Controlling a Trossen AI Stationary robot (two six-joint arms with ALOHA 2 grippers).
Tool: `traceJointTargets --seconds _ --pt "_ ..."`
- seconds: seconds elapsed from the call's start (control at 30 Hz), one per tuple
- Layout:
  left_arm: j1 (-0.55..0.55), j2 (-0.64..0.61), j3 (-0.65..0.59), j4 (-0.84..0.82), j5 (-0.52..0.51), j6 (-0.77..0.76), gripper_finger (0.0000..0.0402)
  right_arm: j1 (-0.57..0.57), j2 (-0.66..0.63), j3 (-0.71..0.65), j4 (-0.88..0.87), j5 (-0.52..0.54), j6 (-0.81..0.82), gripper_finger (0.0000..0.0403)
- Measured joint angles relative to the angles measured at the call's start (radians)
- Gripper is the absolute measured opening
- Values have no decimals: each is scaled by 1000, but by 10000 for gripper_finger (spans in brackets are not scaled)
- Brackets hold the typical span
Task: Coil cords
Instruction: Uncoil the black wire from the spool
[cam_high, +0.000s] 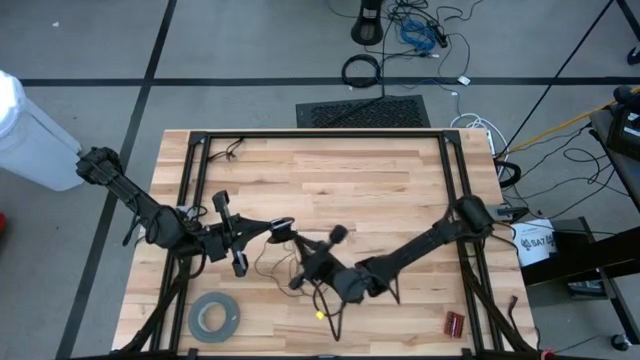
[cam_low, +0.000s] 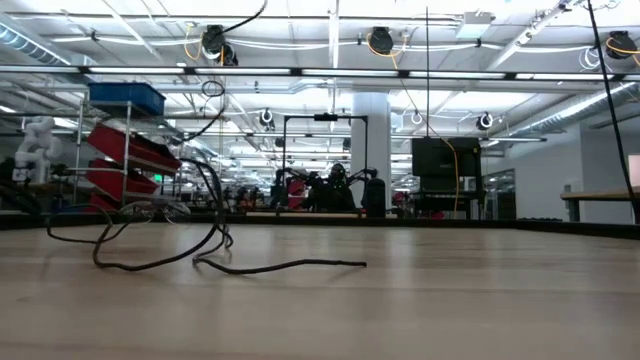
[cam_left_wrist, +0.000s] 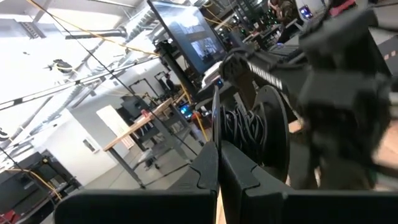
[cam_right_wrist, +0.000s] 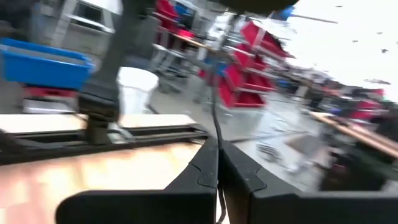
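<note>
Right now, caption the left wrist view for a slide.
Left gripper shut on the black spool, wire wound round its core.

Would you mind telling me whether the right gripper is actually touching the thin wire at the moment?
Touching. The right wrist view shows the right gripper shut with the thin wire running straight into the seam between its closed fingers.

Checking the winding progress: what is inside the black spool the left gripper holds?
Dark wire lies wound between the flanges of the black spool, pinched by the left gripper. The core under it is covered.
</note>
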Motion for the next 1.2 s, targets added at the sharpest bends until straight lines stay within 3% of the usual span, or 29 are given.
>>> traceJointTargets --seconds 0.2,0.43,0.6,0.67,0.97,1.2 --pt "-15 0 0 -7 0 -1 0 84 -74 0 -19 226 -189 1" --pt "-15 0 0 -10 0 -1 0 177 -149 0 -18 312 -256 0" --pt "-14 0 0 -13 0 3 0 224 -188 0 -17 303 -265 0" --pt "-15 0 0 -13 0 5 0 231 -197 0 -13 257 -243 0" --pt "2 0 0 -7 0 6 0 152 -194 0 -137 -223 79 0" --pt "2 0 0 -2 -13 35 0 54 -130 0 -149 -420 223 0"
